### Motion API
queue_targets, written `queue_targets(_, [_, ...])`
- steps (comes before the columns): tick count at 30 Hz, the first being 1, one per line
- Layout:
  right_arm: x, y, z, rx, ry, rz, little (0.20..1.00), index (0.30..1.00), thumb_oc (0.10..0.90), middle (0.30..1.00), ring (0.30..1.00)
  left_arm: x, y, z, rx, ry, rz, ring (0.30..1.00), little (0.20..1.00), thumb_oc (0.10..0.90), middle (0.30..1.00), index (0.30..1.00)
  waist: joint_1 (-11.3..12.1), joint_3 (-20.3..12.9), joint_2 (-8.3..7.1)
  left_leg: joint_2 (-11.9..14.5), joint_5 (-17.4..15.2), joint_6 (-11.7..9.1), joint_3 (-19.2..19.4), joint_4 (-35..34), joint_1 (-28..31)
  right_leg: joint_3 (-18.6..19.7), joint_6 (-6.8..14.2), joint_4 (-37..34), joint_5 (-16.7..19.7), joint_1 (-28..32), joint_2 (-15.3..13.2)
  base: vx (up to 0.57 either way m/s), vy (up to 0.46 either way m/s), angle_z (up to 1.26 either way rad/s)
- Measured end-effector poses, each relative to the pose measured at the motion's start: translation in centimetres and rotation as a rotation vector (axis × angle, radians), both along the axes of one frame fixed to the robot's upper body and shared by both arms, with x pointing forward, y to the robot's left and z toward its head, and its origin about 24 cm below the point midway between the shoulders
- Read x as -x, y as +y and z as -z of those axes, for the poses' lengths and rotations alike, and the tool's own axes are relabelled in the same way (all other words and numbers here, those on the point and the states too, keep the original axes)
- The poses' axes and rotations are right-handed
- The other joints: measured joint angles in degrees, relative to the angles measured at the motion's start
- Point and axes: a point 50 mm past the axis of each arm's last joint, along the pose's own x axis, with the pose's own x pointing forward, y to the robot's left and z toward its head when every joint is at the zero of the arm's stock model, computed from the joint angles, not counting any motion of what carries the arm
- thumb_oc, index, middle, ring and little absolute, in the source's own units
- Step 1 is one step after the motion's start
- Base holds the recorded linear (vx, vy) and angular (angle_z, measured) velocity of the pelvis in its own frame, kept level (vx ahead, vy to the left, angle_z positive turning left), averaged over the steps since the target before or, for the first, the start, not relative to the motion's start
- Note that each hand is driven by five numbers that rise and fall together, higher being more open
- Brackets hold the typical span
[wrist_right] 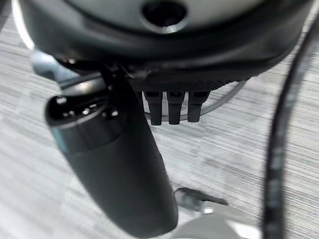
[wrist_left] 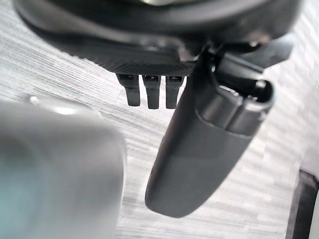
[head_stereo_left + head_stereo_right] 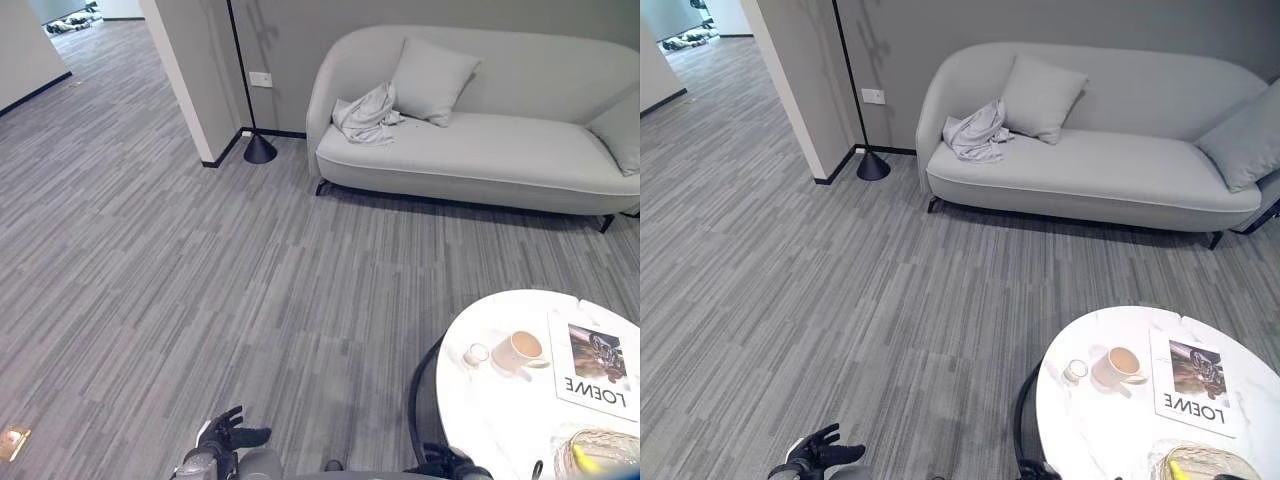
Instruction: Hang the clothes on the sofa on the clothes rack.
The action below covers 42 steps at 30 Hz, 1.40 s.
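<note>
Grey garment: crumpled on sofa, unreached. Our left hand, right hand: fingers straight, empty, awaiting approach.

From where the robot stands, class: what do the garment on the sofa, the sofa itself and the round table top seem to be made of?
Garment: soft pale grey cloth, matte, crumpled in folds.
Sofa: light grey woven upholstery, matte, with piped seams; probably fabric.
Round table top: glossy white with faint grey veins, so marble or a marble-look surface.

Open carpet floor from 9 to 1 o'clock, free passage toward sofa. Round white table blocks 2 o'clock. Wall corner, lamp base at 11.
</note>
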Motion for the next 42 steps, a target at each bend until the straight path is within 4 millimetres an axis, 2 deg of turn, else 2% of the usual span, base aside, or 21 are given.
queue_targets(3, [0.0, 0.4, 0.1, 0.000, 0.017, -0.075, 0.900, 0.900, 0.800, 0.900, 0.900, -0.8, -0.8, -0.1, 0.028, -0.023, 0.008, 0.900, 0.900, 0.800, 0.900, 0.900, 2.75, 1.15, 1.73, -2.21, 6.94, -0.20, 0.76, -25.76, 0.32, 1.80, 0.89, -0.07, -2.37, 2.33, 0.66, 0.41, 0.017, -0.19])
queue_targets(7, [0.4, 0.6, 0.3, -0.008, 0.042, -0.084, 0.900, 0.900, 0.800, 0.900, 0.900, 0.6, -0.6, 0.3, 0.042, 0.017, -0.067, 0.900, 0.900, 0.800, 0.900, 0.900, 6.29, 2.14, 4.65, -3.46, 11.21, -0.27, -4.79, -29.14, -2.36, 7.01, -0.24, -0.02, -6.29, 8.20, 1.94, 0.50, 0.070, -0.68])
queue_targets(10, [2.1, 0.5, 0.7, -0.008, 0.084, -0.045, 0.900, 0.900, 0.800, 0.900, 0.900, 3.4, 0.2, 0.9, 0.028, 0.107, -0.092, 0.900, 0.900, 0.800, 0.900, 0.900, 6.98, 1.46, 3.60, -3.21, 10.96, 0.04, -5.97, -24.70, -4.33, 10.73, 0.22, 0.04, -11.61, 13.39, 1.11, 0.49, 0.186, -0.58])
queue_targets(11, [2.8, 0.7, 0.8, -0.013, 0.109, -0.034, 0.900, 0.900, 0.800, 0.900, 0.900, 3.9, 0.4, 0.9, 0.020, 0.122, -0.097, 0.900, 0.900, 0.800, 0.900, 0.900, 7.72, 1.02, 2.62, -4.04, 14.65, 0.69, -5.17, -24.23, -3.49, 11.84, 0.82, 0.06, -13.06, 14.87, -0.51, 0.45, 0.226, -0.84])
queue_targets(12, [4.2, 1.4, 1.2, -0.029, 0.155, -0.027, 0.900, 0.900, 0.800, 0.900, 0.900, 5.0, 1.2, 1.0, 0.008, 0.145, -0.119, 0.900, 0.900, 0.800, 0.900, 0.900, 8.57, 0.58, -0.42, -6.08, 16.57, 2.09, -4.34, -23.63, -1.87, 13.57, 2.96, 2.29, -13.96, 15.17, -2.59, 0.30, 0.190, -0.71])
queue_targets(13, [4.5, 1.8, 1.3, -0.041, 0.159, -0.022, 0.900, 0.900, 0.800, 0.900, 0.900, 5.1, 1.8, 0.9, -0.009, 0.146, -0.125, 0.900, 0.900, 0.800, 0.900, 0.900, 8.29, 0.22, -1.05, -6.70, 17.36, 4.11, -4.37, -23.60, -1.01, 13.14, 3.87, 4.55, -13.46, 14.85, -2.78, 0.47, 0.291, -0.41])
queue_targets(15, [5.0, 2.6, 1.5, -0.064, 0.157, -0.011, 0.900, 0.900, 0.800, 0.900, 0.900, 4.9, 1.7, 0.9, -0.004, 0.146, -0.117, 0.900, 0.900, 0.800, 0.900, 0.900, 7.32, -0.66, -1.75, -8.13, 15.12, 6.49, -4.16, -23.73, 2.06, 12.67, 7.68, 13.22, -12.44, 13.15, -4.12, 0.53, 0.326, -0.02])
queue_targets(17, [4.3, 2.7, 1.4, -0.051, 0.143, -0.099, 0.900, 0.900, 0.800, 0.900, 0.900, 4.3, 1.5, 0.8, -0.012, 0.139, -0.069, 0.900, 0.900, 0.800, 0.900, 0.900, 7.31, -2.22, -1.75, -9.09, 12.64, 6.14, -3.16, -24.49, 4.60, 12.88, 11.65, 23.41, -11.11, 9.48, -4.97, 0.35, 0.255, -0.17])
queue_targets(18, [3.2, 3.0, 1.2, -0.047, 0.107, -0.147, 0.900, 0.900, 0.800, 0.900, 0.900, 3.6, 1.4, 0.7, -0.015, 0.123, -0.045, 0.900, 0.900, 0.800, 0.900, 0.900, 7.16, -2.97, -1.68, -9.64, 11.77, 6.68, -3.11, -24.87, 5.57, 13.10, 11.89, 25.91, -10.48, 7.89, -4.85, 0.39, 0.380, -0.34])
queue_targets(19, [1.6, 2.8, 0.8, -0.003, 0.085, -0.276, 0.900, 0.900, 0.800, 0.900, 0.900, 3.0, 1.1, 0.7, -0.044, 0.133, 0.059, 0.900, 0.900, 0.800, 0.900, 0.900, 6.73, -2.85, -0.92, -9.52, 10.65, 8.53, -2.06, -24.97, 7.01, 12.15, 16.46, 39.07, -7.82, 2.42, -4.84, 0.17, 0.214, -0.35])
queue_targets(21, [-0.6, 3.5, 0.3, 0.018, 0.003, -0.339, 0.900, 0.900, 0.800, 0.900, 0.900, 2.4, 0.6, 0.6, -0.066, 0.129, 0.160, 0.900, 0.900, 0.800, 0.900, 0.900, 5.65, -2.50, 0.26, -9.98, 10.02, 10.24, -1.58, -26.18, 9.91, 10.01, 17.56, 50.04, -5.68, -3.46, -6.05, 0.26, 0.284, -0.28])
queue_targets(23, [-2.0, 4.2, -0.2, 0.021, -0.059, -0.377, 0.900, 0.900, 0.800, 0.900, 0.900, 2.3, 0.1, 0.7, -0.082, 0.149, 0.242, 0.900, 0.900, 0.800, 0.900, 0.900, 3.81, -2.56, 2.72, -10.21, 8.23, 12.64, -1.47, -26.95, 13.65, 5.70, 16.34, 55.73, -6.25, -8.29, -8.95, 0.27, 0.215, -0.04])
queue_targets(25, [-1.7, 5.0, -0.1, 0.002, -0.077, -0.379, 0.900, 0.900, 0.800, 0.900, 0.900, 1.7, -0.8, 0.7, -0.075, 0.130, 0.300, 0.900, 0.900, 0.800, 0.900, 0.900, 2.88, -3.32, 4.02, -10.14, 6.10, 12.89, -2.49, -26.69, 15.54, 4.00, 15.62, 55.03, -7.05, -12.18, -9.22, 0.42, 0.142, 0.03])
queue_targets(27, [-2.9, 5.6, -0.7, -0.062, -0.144, -0.314, 0.900, 0.900, 0.800, 0.900, 0.900, 1.7, -0.8, 0.7, -0.089, 0.136, 0.341, 0.900, 0.900, 0.800, 0.900, 0.900, 0.30, -2.39, 5.70, -8.13, 6.93, 12.75, -3.76, -26.72, 17.03, 1.86, 10.95, 48.19, -9.96, -17.69, -4.78, 0.46, -0.033, 0.19])
queue_targets(30, [-3.0, 5.5, -0.7, -0.097, -0.162, -0.223, 0.900, 0.900, 0.800, 0.900, 0.900, 1.8, -0.4, 0.7, -0.104, 0.149, 0.350, 0.900, 0.900, 0.800, 0.900, 0.900, -1.17, -1.35, 3.67, -8.39, 4.73, 9.70, -5.49, -27.35, 19.03, -1.75, 11.18, 31.67, -9.38, -21.26, -2.61, 0.40, -0.067, 0.27])
queue_targets(31, [-2.9, 5.4, -0.7, -0.113, -0.158, -0.169, 0.900, 0.900, 0.800, 0.900, 0.900, 1.9, 0.4, 0.5, -0.131, 0.155, 0.359, 0.900, 0.900, 0.800, 0.900, 0.900, -1.87, -0.98, 1.48, -9.39, 3.28, 8.96, -6.30, -27.88, 20.32, -2.11, 12.27, 23.49, -7.57, -23.18, -2.92, 0.45, -0.082, 0.37])
queue_targets(34, [-2.7, 5.4, -0.5, -0.140, -0.158, -0.105, 0.900, 0.900, 0.800, 0.900, 0.900, 2.5, 1.1, 0.6, -0.148, 0.182, 0.341, 0.900, 0.900, 0.800, 0.900, 0.900, -2.29, -0.54, -0.49, -9.71, 0.54, 9.56, -7.29, -27.75, 23.35, -3.05, 12.93, 6.13, 0.98, -24.02, -3.77, 0.55, -0.075, 0.29])
queue_targets(38, [-2.4, 5.2, -0.4, -0.169, -0.143, -0.029, 0.900, 0.900, 0.800, 0.900, 0.900, 3.5, 1.2, 0.8, -0.145, 0.211, 0.335, 0.900, 0.900, 0.800, 0.900, 0.900, -3.91, -0.91, -0.36, -8.66, -4.88, 10.20, -10.56, -25.72, 28.69, -1.64, 13.33, 3.48, 2.37, -23.51, -4.49, 0.41, -0.080, 0.35])
queue_targets(40, [-2.2, 4.9, -0.3, -0.181, -0.127, -0.004, 0.900, 0.900, 0.800, 0.900, 0.900, 4.1, 1.2, 0.9, -0.138, 0.227, 0.330, 0.900, 0.900, 0.800, 0.900, 0.900, -4.17, -1.76, 0.23, -6.55, -7.07, 8.13, -12.09, -26.29, 31.63, -0.50, 11.13, 5.55, 6.79, -22.27, -3.33, 0.63, -0.175, 0.41])
queue_targets(41, [-1.9, 4.7, -0.2, -0.182, -0.117, 0.009, 0.900, 0.900, 0.800, 0.900, 0.900, 4.9, 1.0, 1.0, -0.123, 0.245, 0.341, 0.900, 0.900, 0.800, 0.900, 0.900, -4.74, -2.33, -0.04, -5.89, -7.96, 5.34, -13.26, -23.61, 32.31, -0.25, 7.26, 6.41, 12.34, -20.73, -2.69, 0.82, -0.254, 0.48])
queue_targets(42, [-2.0, 4.2, -0.2, -0.176, -0.114, 0.016, 0.900, 0.900, 0.800, 0.900, 0.900, 5.1, 0.8, 1.1, -0.122, 0.253, 0.352, 0.900, 0.900, 0.800, 0.900, 0.900, -5.07, -3.11, 1.45, -4.55, -8.43, 3.59, -14.90, -21.58, 32.50, -0.40, 5.76, 8.00, 12.51, -20.07, -1.68, 0.44, -0.155, 0.48])
